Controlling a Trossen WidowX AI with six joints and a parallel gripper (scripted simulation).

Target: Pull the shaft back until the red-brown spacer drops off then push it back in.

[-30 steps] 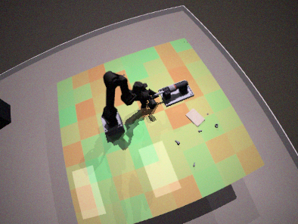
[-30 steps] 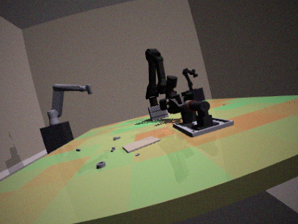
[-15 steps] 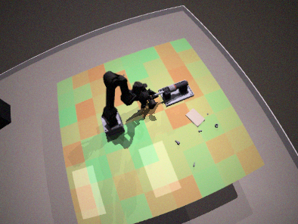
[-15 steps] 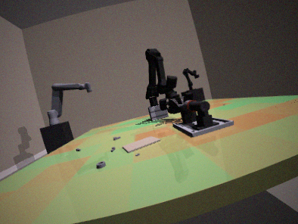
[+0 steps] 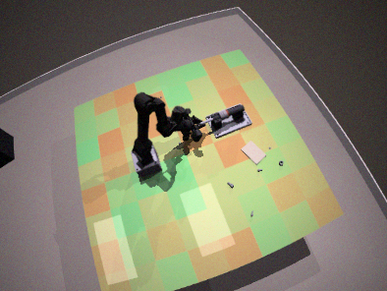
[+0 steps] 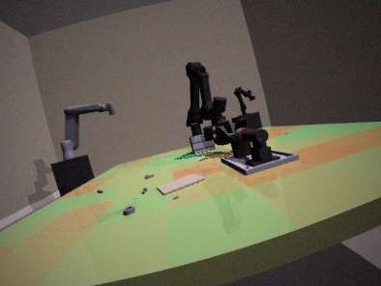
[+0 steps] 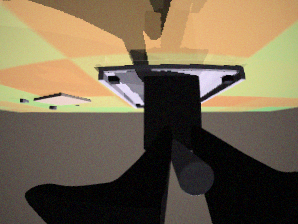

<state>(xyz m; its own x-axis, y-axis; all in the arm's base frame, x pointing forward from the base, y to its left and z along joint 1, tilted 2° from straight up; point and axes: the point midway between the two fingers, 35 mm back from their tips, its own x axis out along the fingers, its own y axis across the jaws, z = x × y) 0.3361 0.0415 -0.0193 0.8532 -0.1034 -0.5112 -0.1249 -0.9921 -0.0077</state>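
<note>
My gripper is shut on the shaft; the shaft's round end sticks out between the fingers in the wrist view. The shaft runs level from the fingers to the fixture. The big black housing block stands at the fixture's far end on the grey-white base tray. The red-brown spacer shows as a band beside the housing, up at shaft height. A black support block hides the spacers in the wrist view.
A pale flat plate lies beside the base tray. Several small dark parts are scattered on the table, including a ring-like nut and a short piece. Another robot arm stands in the background.
</note>
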